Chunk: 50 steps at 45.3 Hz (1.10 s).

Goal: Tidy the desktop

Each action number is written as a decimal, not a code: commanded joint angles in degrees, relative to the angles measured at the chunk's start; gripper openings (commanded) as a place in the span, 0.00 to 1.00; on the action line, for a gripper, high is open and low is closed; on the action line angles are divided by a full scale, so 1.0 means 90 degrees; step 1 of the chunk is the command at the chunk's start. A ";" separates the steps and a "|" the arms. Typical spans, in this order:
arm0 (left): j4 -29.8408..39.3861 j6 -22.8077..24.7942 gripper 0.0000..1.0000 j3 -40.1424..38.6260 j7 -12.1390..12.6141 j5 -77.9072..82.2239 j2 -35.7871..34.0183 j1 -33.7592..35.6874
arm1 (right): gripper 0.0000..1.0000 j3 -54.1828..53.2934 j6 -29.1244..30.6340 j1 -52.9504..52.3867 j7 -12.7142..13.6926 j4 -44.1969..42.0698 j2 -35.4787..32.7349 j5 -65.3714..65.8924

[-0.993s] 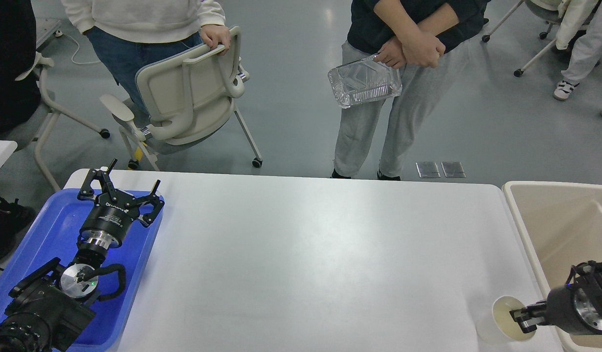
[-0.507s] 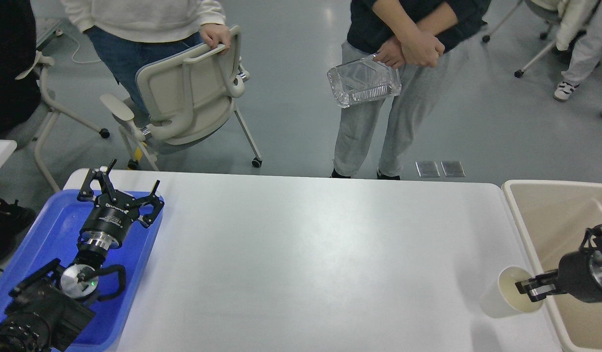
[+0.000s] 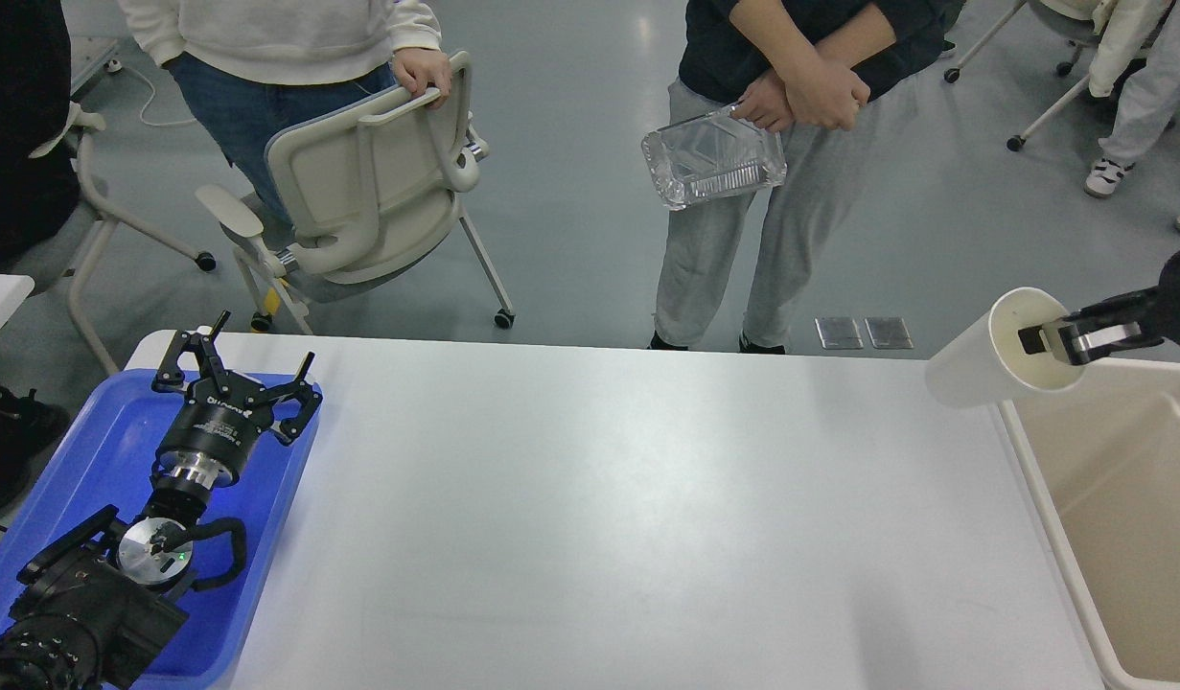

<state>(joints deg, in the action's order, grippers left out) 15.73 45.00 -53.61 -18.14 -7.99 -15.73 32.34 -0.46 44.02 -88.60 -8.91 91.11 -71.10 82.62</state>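
Cup (image 3: 973, 369) nearly binned, gripped at its rim by the right gripper (image 3: 1054, 337).
Desktop (image 3: 628, 517) otherwise looks bare (judging here); the drop into the beige bin (image 3: 1117, 479) remains, while the left gripper (image 3: 240, 369) hangs spread wide above the blue tray (image 3: 91, 450).

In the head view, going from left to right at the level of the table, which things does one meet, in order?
blue tray → left gripper, open above the tray → bare white desktop → paper cup, held by the right gripper → beige bin

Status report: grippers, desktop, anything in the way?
Left gripper open over tray. Right gripper pinching cup rim above bin. Desktop bare.
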 commanded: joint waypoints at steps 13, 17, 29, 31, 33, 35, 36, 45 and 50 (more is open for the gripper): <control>0.0000 0.0000 1.00 0.0000 0.0004 -0.0001 0.0000 0.0000 | 0.00 0.0041 -0.1032 0.1210 0.0004 -0.1694 -0.0264 -0.1317; 0.0000 0.0000 1.00 0.0000 -0.0006 -0.0001 0.0000 0.0000 | 0.00 0.0031 -0.2204 0.2118 0.0013 -0.2621 -0.0040 -0.2751; 0.0000 0.0000 1.00 0.0000 -0.0006 -0.0001 0.0000 0.0000 | 0.00 -0.0086 -0.3680 0.4130 0.0004 -0.5433 0.1317 -0.6794; 0.0000 0.0000 1.00 0.0000 -0.0006 -0.0001 0.0000 0.0000 | 0.00 -0.0135 -0.3739 0.4384 0.0004 -0.5941 0.1590 -0.7448; 0.0000 0.0000 1.00 0.0000 -0.0006 -0.0001 0.0000 0.0000 | 0.00 -0.0154 -0.3749 0.4599 0.0004 -0.6507 0.1883 -0.8044; 0.0000 0.0000 1.00 0.0000 -0.0006 -0.0001 0.0000 0.0000 | 0.00 -0.0154 -0.3759 0.4863 0.0023 -0.7073 0.2195 -0.8533; 0.0000 0.0000 1.00 0.0000 -0.0006 -0.0001 0.0000 0.0000 | 0.00 -0.0154 -0.3759 0.4990 0.0023 -0.7347 0.2371 -0.8700; 0.0000 0.0000 1.00 0.0000 -0.0006 -0.0001 0.0000 0.0000 | 0.00 -0.0174 -0.3720 0.5840 0.0072 -0.9525 0.4012 -0.9365; 0.0000 0.0000 1.00 0.0000 -0.0006 -0.0001 0.0000 0.0000 | 0.00 -0.0291 -0.3749 0.6045 0.0072 -1.0269 0.4686 -0.9366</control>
<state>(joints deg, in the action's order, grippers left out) 15.73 45.00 -53.61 -18.19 -7.99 -15.73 32.34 -1.84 11.82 -42.16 -8.54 18.85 -43.72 6.73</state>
